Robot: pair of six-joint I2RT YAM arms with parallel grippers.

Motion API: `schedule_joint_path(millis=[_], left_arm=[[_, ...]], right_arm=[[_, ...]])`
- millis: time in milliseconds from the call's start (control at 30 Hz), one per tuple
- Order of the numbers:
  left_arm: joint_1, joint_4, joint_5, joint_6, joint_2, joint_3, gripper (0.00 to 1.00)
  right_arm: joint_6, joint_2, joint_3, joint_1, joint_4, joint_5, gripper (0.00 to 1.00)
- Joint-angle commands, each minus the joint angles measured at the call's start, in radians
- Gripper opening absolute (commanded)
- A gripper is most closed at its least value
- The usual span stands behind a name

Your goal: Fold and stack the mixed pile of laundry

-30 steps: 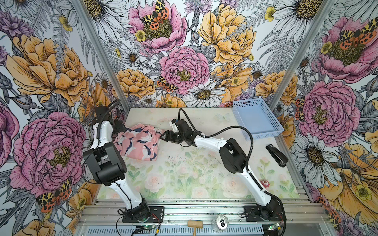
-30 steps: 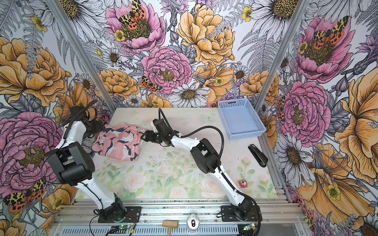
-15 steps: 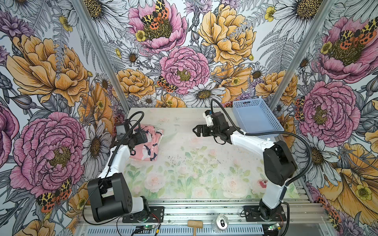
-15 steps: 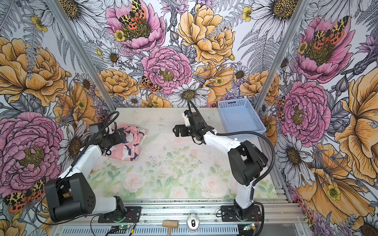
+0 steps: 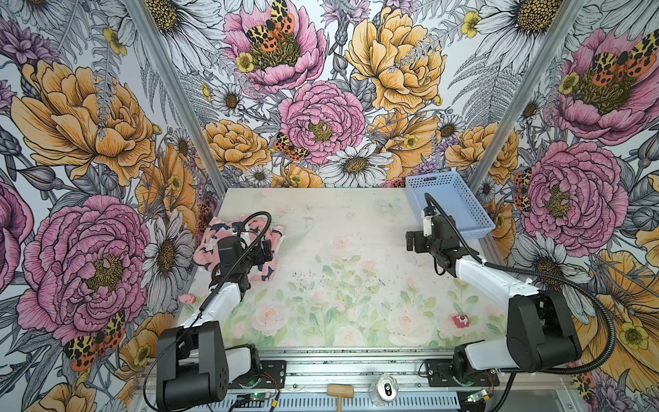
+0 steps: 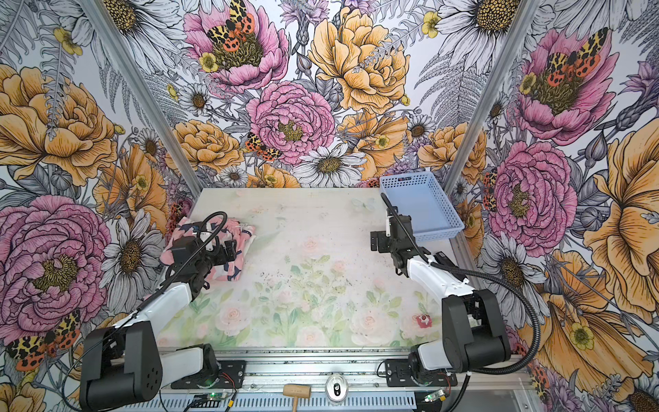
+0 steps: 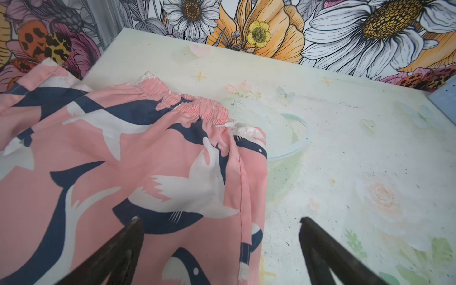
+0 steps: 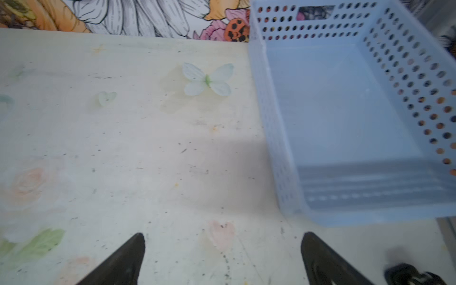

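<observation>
— Flowered wallpaper, with huge pink and orange blooms, closes in three sides of a pale table (image 5: 338, 221) printed with faint roses. Both arms on it are mine.

— Where is the laundry?

— A pink garment (image 5: 208, 246) printed with navy and white shapes lies crumpled at the far left of the table, close to the left wall. Its gathered waistband (image 7: 187, 108) shows in my left wrist view.

— And your left claw?

— My left gripper (image 7: 219, 219) hangs over the garment's right edge, jaws spread wide. One fingertip (image 7: 128, 237) is above the cloth, its partner above bare table. It does not touch the cloth.

— The right one?

— My right gripper (image 8: 222, 234) is also spread wide, above bare table on the right and well apart from the garment. It is just beside the near left corner of a light blue perforated basket (image 5: 472, 232), which sits in the far right corner.
</observation>
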Motion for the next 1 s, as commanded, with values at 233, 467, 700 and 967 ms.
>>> schedule_joint_path(millis=[233, 467, 700, 967], left_arm=[[-0.022, 0.457, -0.055, 0.020, 0.086, -0.109, 0.99], [-0.024, 0.592, -0.054, -0.027, 0.158, -0.135, 0.99], [-0.064, 0.697, -0.096, -0.003, 0.271, -0.132, 0.99], [-0.078, 0.737, -0.132, 0.002, 0.304, -0.142, 0.99]], right_arm=[[-0.076, 0.044, -0.266, -0.121, 0.619, 0.051, 1.00], [-0.061, 0.129, -0.377, -0.138, 0.898, 0.033, 1.00], [-0.055, 0.140, -0.377, -0.123, 0.914, 0.104, 1.00], [-0.055, 0.140, -0.377, -0.123, 0.910, 0.105, 1.00]])
